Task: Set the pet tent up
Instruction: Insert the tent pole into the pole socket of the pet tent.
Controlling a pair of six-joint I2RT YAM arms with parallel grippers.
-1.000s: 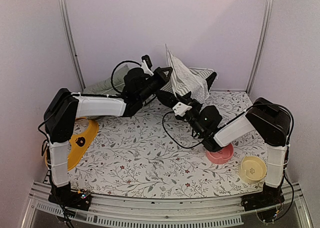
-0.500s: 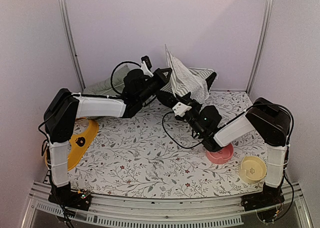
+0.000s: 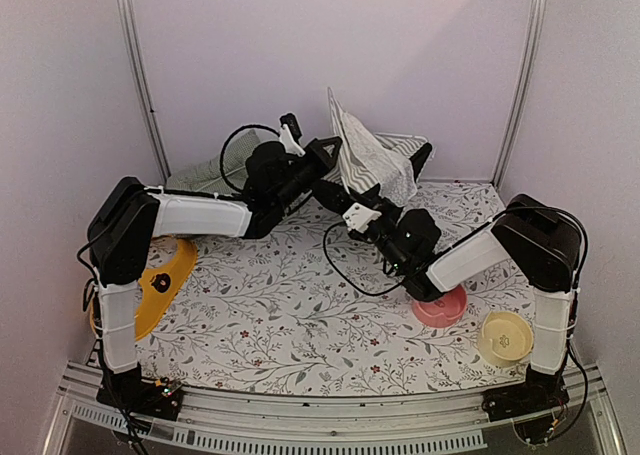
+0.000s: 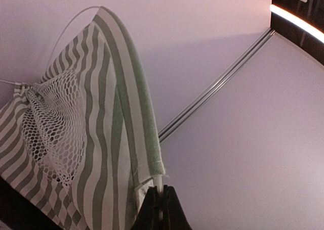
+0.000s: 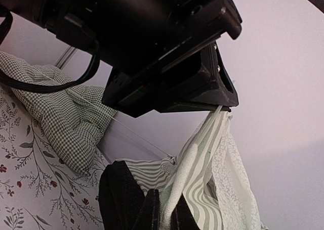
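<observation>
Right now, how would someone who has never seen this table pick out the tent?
Look to the far edge of the flowered table, by the back wall. Right of the checked cushion, the tent rises in a crumpled peak. It alone has green-and-white stripes and white mesh; the cushion shows only small checks.

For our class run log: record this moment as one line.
left claw: shut on pole | right claw: shut on tent | tent: held up, crumpled

Soft, even pinkish light throughout, with faint shadows and little blur.
</observation>
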